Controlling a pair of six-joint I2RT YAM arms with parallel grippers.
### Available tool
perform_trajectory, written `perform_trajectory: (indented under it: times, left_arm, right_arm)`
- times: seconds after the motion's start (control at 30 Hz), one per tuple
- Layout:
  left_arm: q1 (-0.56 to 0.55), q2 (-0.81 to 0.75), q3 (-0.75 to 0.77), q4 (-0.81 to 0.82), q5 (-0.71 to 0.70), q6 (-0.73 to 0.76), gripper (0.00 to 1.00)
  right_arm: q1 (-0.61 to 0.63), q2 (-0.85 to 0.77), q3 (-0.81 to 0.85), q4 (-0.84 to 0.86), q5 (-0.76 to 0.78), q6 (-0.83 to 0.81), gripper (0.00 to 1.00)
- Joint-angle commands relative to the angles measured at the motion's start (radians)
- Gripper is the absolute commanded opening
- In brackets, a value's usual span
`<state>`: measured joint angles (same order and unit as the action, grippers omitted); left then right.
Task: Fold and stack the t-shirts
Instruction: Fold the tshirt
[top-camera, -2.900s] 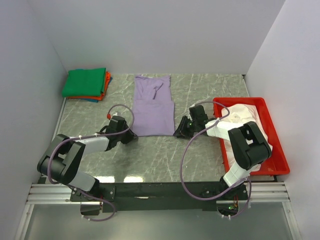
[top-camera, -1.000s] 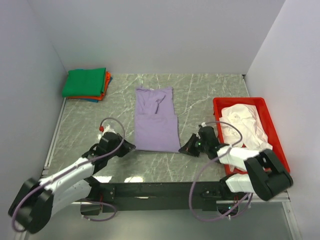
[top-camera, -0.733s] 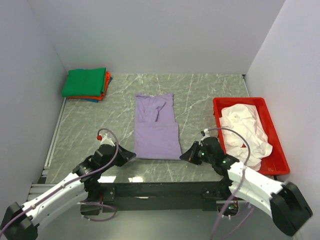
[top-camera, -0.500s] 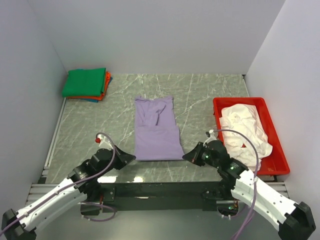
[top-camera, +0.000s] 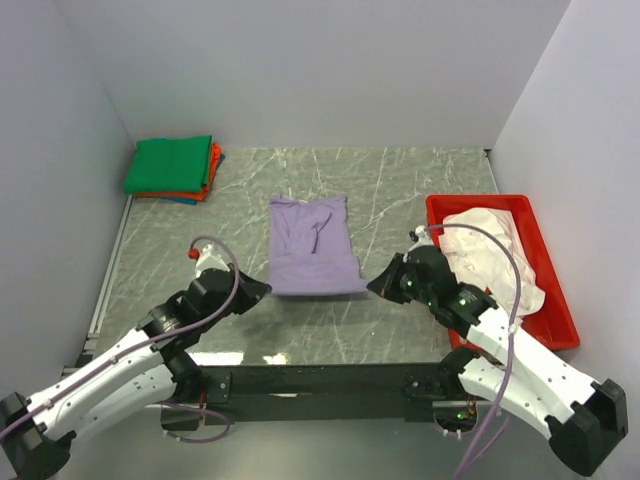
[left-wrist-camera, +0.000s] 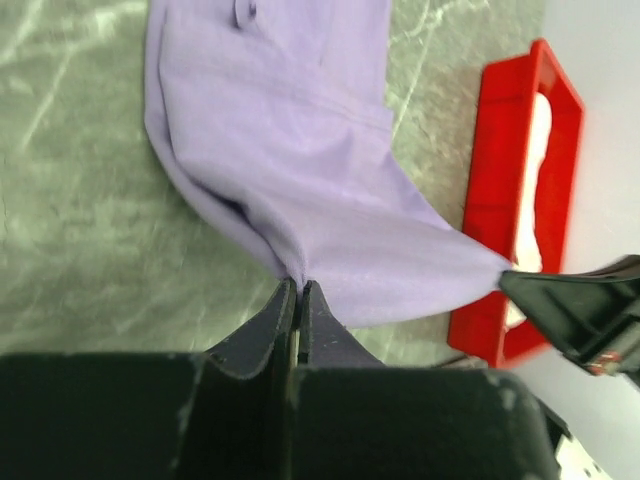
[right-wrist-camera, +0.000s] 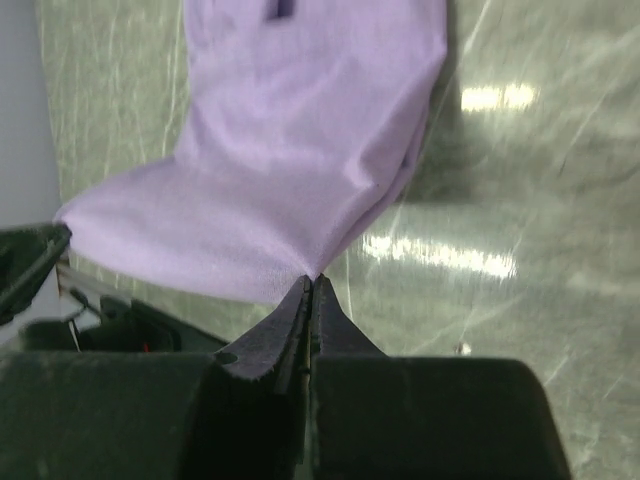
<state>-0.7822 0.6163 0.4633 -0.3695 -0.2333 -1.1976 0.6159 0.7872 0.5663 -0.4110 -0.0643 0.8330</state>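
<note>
Left hand (left-wrist-camera: 297, 288) and right hand (right-wrist-camera: 310, 282) each pinch a corner of the soft lavender t-shirt (top-camera: 312, 250).

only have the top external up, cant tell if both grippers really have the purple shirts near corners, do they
Observer: In the left wrist view, the left gripper is shut on a near corner of the lavender t-shirt, and the cloth comes straight out of its tips.
Operator: and the right one
Observer: In the right wrist view, the right gripper is shut on the other near corner.
Operator: hem slack or tight between them
Observer: The left wrist view shows the hem drawn fairly taut from one gripper across to the other.
</note>
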Motion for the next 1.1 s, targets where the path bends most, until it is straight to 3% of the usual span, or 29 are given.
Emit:
perform_trajectory:
  times: [0.0,0.23,0.5,1.07]
  left_arm:
    - [0.011,0.097,0.121,0.038,-0.089,0.070,0.01]
    - [0.196,0.342,0.297,0.095,0.084,0.151,0.00]
    - [0.360,0.594,0.500,0.152,0.183,0.219,0.00]
    - [0.554,1.244,0.954,0.216,0.322,0.288,0.00]
  right_arm:
    - [-0.063,0.094,0.116,-0.009,0.032,-0.086,0.00]
    - [-0.179,0.316,0.326,0.027,-0.057,-0.158,0.00]
    - [-0.281,0.619,0.567,0.052,-0.167,-0.181,0.00]
    - [-0.395,1.317,1.231,-0.046,-0.276,-0.212,0.00]
